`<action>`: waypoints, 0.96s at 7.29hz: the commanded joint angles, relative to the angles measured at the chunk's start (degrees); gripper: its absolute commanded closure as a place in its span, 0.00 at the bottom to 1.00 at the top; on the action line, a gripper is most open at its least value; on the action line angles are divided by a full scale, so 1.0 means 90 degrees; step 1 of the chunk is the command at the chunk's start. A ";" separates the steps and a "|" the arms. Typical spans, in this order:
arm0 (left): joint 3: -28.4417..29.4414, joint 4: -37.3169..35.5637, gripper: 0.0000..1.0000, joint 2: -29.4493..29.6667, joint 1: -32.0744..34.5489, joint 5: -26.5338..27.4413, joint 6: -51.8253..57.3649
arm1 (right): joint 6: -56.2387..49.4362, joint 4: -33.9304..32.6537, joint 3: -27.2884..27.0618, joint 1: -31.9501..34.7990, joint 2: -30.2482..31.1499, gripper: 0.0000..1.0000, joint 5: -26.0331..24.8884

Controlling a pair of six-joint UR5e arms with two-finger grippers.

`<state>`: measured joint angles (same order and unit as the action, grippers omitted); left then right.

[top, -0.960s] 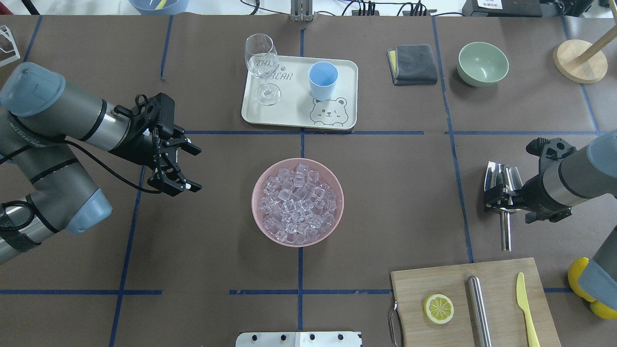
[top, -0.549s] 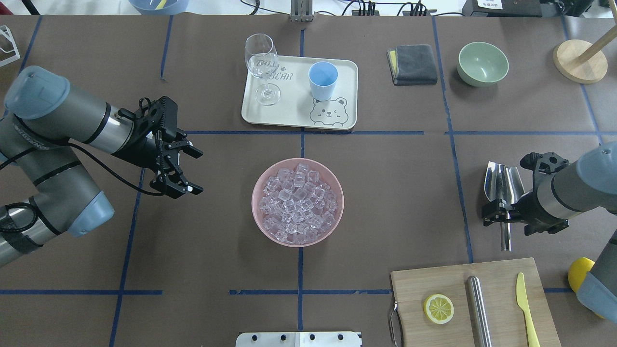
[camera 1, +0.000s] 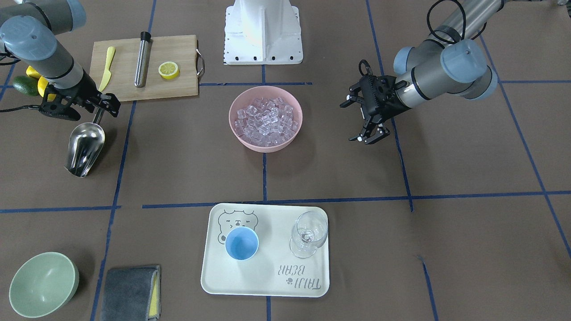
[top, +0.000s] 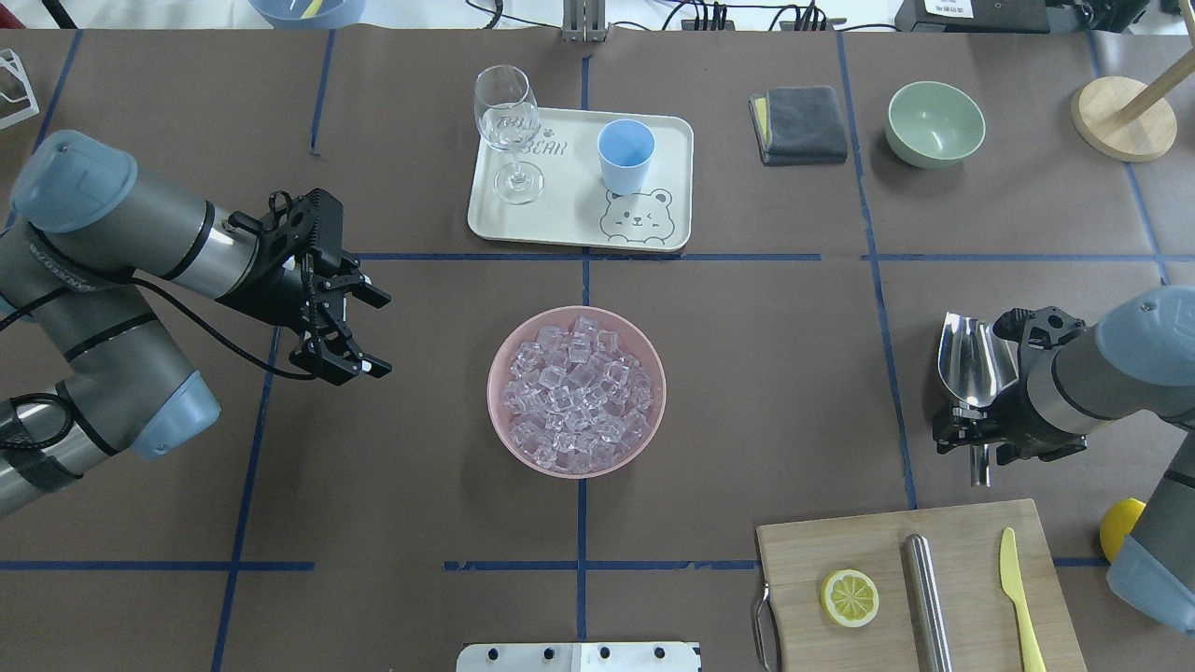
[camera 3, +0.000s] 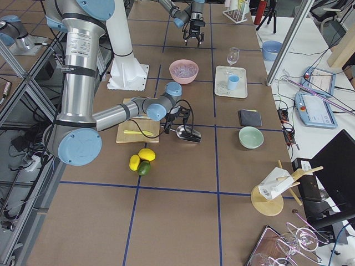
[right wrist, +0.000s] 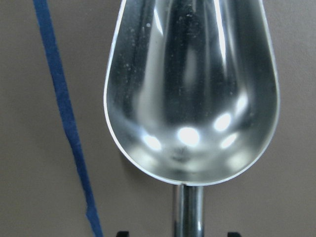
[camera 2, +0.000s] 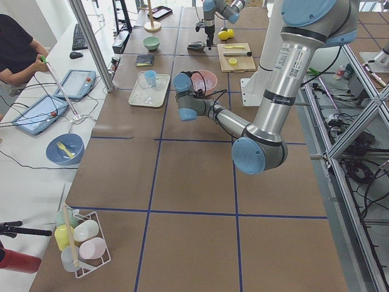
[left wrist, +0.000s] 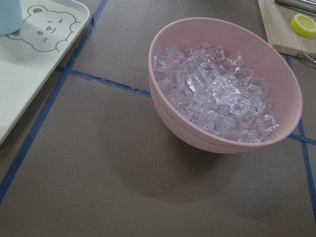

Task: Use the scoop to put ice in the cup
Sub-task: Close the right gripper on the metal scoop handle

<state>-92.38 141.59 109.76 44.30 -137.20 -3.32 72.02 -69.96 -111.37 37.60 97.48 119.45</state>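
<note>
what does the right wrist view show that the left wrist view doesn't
Only the right wrist view shows the scoop, seen from above and filling the frame, its trough empty and its handle running off the bottom edge. Only the left wrist view shows the pink bowl piled with ice, a corner of the bear tray with an edge of the cup, and the cutting board with a lemon slice. Both show the brown table cover crossed by blue tape lines.

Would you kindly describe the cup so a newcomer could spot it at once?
Beyond the pink bowl of ice, away from the robot, lies a cream tray with a bear drawing. Of the two vessels on it, the cup is the opaque light-blue one, not the clear stemmed wine glass.
</note>
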 commanded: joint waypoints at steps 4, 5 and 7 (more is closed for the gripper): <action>0.0001 0.0000 0.00 0.0001 0.0000 0.0000 0.0008 | -0.0072 0.0000 0.0069 0.0011 0.0048 0.93 -0.0001; 0.0001 0.0000 0.00 0.0001 0.0000 0.0000 0.0008 | -0.0083 0.0010 0.0060 0.0021 0.0048 1.00 0.0009; -0.0019 0.0000 0.00 0.0001 0.0000 0.0010 0.0008 | -0.0353 0.0116 -0.0037 0.0311 -0.0010 1.00 0.0028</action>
<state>-92.46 141.59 109.77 44.30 -137.14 -3.25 70.67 -69.63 -111.12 38.57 97.66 119.57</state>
